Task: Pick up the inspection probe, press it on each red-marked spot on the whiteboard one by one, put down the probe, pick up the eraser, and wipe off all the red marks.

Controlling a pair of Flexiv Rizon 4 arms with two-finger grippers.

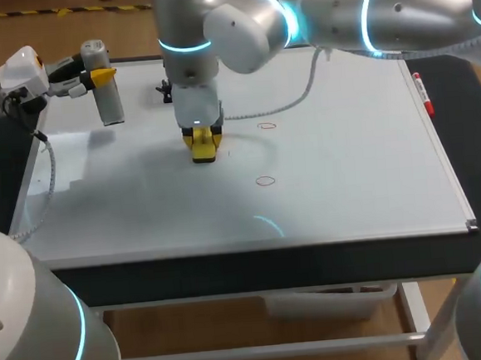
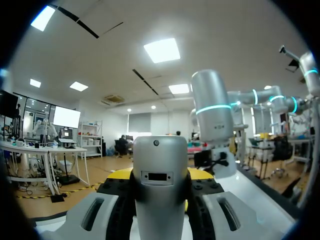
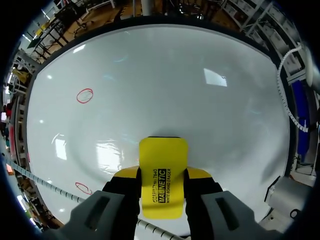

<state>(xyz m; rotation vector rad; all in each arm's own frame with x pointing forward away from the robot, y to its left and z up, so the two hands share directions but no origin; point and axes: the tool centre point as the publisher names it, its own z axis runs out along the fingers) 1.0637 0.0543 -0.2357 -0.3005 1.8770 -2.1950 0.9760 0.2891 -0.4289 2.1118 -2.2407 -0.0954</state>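
Note:
The whiteboard [image 1: 347,163] covers the table. Two red oval marks show on it, one [image 1: 266,126] further back and one [image 1: 265,180] nearer the front. My right gripper [image 1: 202,141] points straight down left of them, shut on the yellow eraser [image 1: 204,146], which is low at the board. In the right wrist view the eraser [image 3: 162,170] sits between the fingers [image 3: 120,187], with both red marks [image 3: 84,95] [image 3: 83,188] off to one side. My left gripper [image 1: 99,74] hovers over the board's back left corner, shut on the grey probe [image 1: 107,94]. The probe [image 2: 160,175] is in the middle of the left wrist view.
A red marker [image 1: 422,95] lies along the board's right frame. A small black fitting [image 1: 164,90] sits on my right gripper's wrist. A grey cable [image 1: 301,96] trails across the board from my right arm.

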